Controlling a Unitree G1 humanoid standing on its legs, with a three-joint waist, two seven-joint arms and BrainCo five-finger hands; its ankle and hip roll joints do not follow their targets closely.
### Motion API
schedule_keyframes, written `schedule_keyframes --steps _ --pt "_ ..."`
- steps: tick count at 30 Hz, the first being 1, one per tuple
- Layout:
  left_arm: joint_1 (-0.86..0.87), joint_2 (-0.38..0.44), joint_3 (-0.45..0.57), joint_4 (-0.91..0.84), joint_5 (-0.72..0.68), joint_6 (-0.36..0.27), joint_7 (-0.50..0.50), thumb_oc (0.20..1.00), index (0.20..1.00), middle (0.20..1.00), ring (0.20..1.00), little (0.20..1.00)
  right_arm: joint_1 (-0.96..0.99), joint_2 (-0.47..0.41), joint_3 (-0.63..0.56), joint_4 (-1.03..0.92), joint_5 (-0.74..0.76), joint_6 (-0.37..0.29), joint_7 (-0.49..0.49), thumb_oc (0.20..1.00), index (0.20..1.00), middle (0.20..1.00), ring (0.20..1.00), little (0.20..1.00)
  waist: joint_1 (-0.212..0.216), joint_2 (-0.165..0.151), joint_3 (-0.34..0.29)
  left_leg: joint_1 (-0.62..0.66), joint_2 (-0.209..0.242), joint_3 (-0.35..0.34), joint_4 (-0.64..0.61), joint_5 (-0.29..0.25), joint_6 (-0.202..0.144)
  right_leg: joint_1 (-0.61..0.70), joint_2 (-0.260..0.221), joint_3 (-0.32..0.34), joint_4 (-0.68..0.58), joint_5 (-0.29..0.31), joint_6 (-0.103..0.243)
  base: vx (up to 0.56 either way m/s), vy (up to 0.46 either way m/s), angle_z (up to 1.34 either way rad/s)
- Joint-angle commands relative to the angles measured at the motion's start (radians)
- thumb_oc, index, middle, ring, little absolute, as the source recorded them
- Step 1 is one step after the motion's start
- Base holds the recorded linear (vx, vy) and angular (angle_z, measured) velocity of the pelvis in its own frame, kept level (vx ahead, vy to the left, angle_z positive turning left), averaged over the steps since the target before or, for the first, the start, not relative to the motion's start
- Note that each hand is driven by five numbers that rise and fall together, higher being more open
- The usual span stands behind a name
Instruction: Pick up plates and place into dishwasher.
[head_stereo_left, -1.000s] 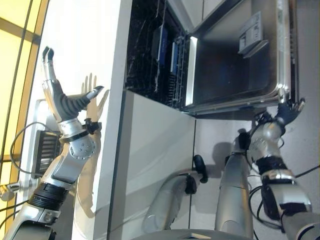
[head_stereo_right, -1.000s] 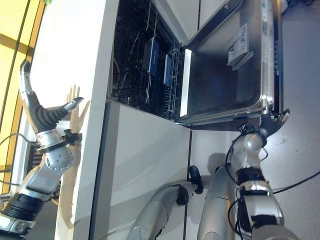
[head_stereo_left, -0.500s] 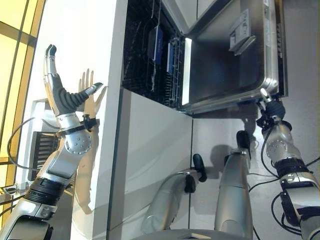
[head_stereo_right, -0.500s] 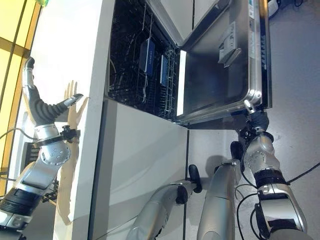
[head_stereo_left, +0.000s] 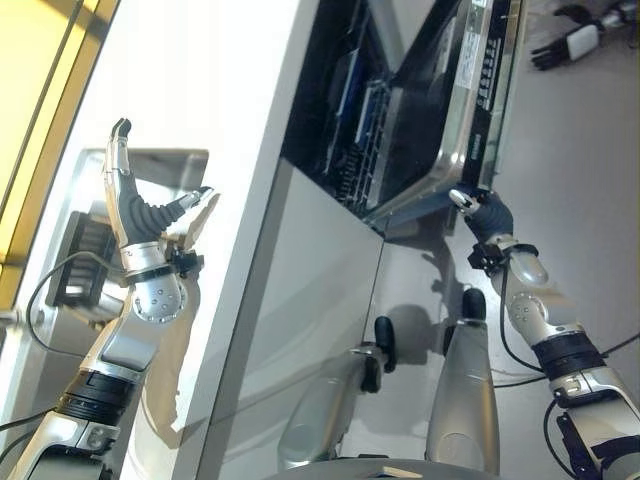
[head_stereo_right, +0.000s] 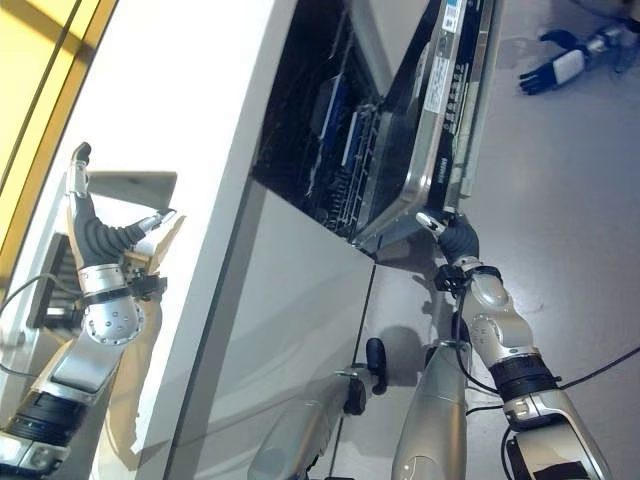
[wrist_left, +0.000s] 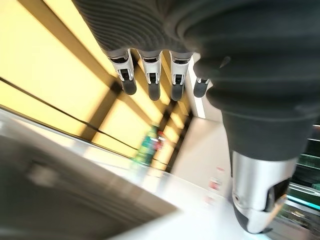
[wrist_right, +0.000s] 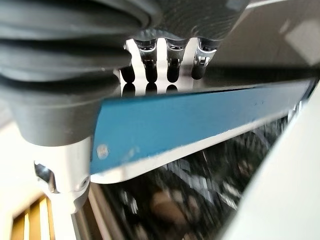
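Right hand (head_stereo_left: 478, 205) presses straight fingers against the dishwasher door (head_stereo_left: 455, 110) edge in the left eye view, apparently closing it. Left hand (head_stereo_right: 100, 230) hangs open above the white counter (head_stereo_right: 190, 120) in the right eye view. Right wrist view: fingertips (wrist_right: 150, 70) touch the door's metal face. Loading looks finished; next, push it fully closed.

Left robot hand (head_stereo_left: 135, 215) raised, fingers straight, thumb spread. Right robot hand (head_stereo_left: 484, 213) extended forward on outstretched arm, fingers straight.
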Motion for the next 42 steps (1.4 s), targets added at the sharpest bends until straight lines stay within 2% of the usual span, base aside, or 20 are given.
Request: schedule_keyframes --steps 1,3,11,15,18,27,32,33,38,42 --pt "-0.004 0.106 0.099 -0.061 -0.010 -0.018 -0.015 1.000 1.000 1.000 1.000 1.000 -0.255 0.127 0.107 -0.168 -0.039 -0.104 0.127 1.000 1.000 1.000 1.000 1.000 0.112 -0.080 -0.024 -0.030 -0.038 0.021 0.169 -0.126 0.008 0.198 -0.078 0.039 -0.236 0.068 0.055 0.09 -0.150 0.72" --pt "0.000 0.110 0.106 -0.059 0.000 -0.023 -0.016 1.000 1.000 1.000 1.000 1.000 -0.255 0.142 0.115 -0.155 -0.036 -0.121 0.130 1.000 1.000 1.000 1.000 1.000 0.125 -0.097 -0.030 -0.025 -0.038 0.008 0.165 -0.120 0.010 0.219 -0.078 0.024 -0.251 0.079 0.054 0.06 -0.119 0.41" --pt "0.029 0.169 0.166 -0.075 0.040 -0.052 -0.106 1.000 1.000 1.000 1.000 1.000 -0.202 0.246 0.145 -0.116 -0.034 -0.248 0.079 1.000 1.000 1.000 1.000 1.000 0.227 -0.212 -0.085 0.047 -0.026 -0.077 0.149 -0.137 0.028 0.389 -0.045 -0.073 -0.311 0.085 0.051 0.12 -0.204 0.43" --pt "0.022 0.186 0.180 -0.067 0.052 -0.068 -0.151 1.000 1.000 1.000 1.000 1.000 -0.178 0.275 0.147 -0.111 -0.031 -0.291 0.040 1.000 1.000 1.000 1.000 1.000 0.254 -0.250 -0.109 0.086 -0.017 -0.102 0.134 -0.144 0.038 0.448 -0.028 -0.098 -0.334 0.088 0.055 0.11 -0.179 0.24" --pt "0.022 0.188 0.181 -0.066 0.065 -0.077 -0.172 1.000 1.000 1.000 1.000 1.000 -0.156 0.291 0.147 -0.114 -0.033 -0.309 0.020 1.000 1.000 1.000 1.000 1.000 0.260 -0.266 -0.123 0.112 -0.010 -0.116 0.121 -0.146 0.045 0.472 -0.016 -0.100 -0.343 0.093 0.059 0.07 -0.138 0.11" --pt "-0.018 0.200 0.166 -0.053 0.073 -0.096 -0.202 1.000 1.000 1.000 1.000 1.000 -0.042 0.306 0.125 -0.133 -0.014 -0.304 -0.047 1.000 1.000 1.000 1.000 1.000 0.231 -0.311 -0.170 0.182 0.031 -0.105 0.023 -0.129 0.051 0.508 0.015 -0.070 -0.413 0.120 0.072 -0.06 -0.097 -0.02" --pt "0.022 0.148 0.174 -0.053 0.097 -0.101 -0.196 1.000 1.000 1.000 1.000 1.000 0.120 0.325 0.099 -0.135 -0.012 -0.267 -0.107 1.000 1.000 1.000 1.000 1.000 0.191 -0.317 -0.216 0.227 0.048 -0.077 -0.032 -0.124 0.054 0.513 0.031 -0.041 -0.431 0.114 0.077 -0.08 0.010 -0.06" --pt "0.037 0.134 0.177 -0.057 0.102 -0.103 -0.193 1.000 1.000 1.000 1.000 1.000 0.159 0.329 0.094 -0.137 -0.026 -0.259 -0.132 1.000 1.000 1.000 1.000 1.000 0.181 -0.317 -0.226 0.242 0.052 -0.071 -0.050 -0.122 0.055 0.516 0.035 -0.030 -0.437 0.112 0.079 -0.06 0.057 -0.12" --pt "0.136 0.054 0.187 -0.108 0.151 -0.095 -0.142 1.000 1.000 1.000 1.000 1.000 0.344 0.344 0.043 -0.181 -0.097 -0.161 -0.398 1.000 1.000 1.000 1.000 1.000 0.121 -0.317 -0.270 0.305 0.069 -0.039 -0.138 -0.110 0.057 0.519 0.055 0.027 -0.467 0.109 0.086 -0.09 0.086 -0.29" --pt "0.162 0.017 0.185 -0.127 0.149 -0.084 -0.114 1.000 1.000 1.000 1.000 1.000 0.389 0.345 0.021 -0.259 -0.142 -0.156 -0.508 1.000 1.000 1.000 1.000 1.000 0.089 -0.315 -0.293 0.333 0.064 -0.024 -0.173 -0.106 0.058 0.515 0.061 0.059 -0.481 0.111 0.087 -0.08 0.148 -0.39"
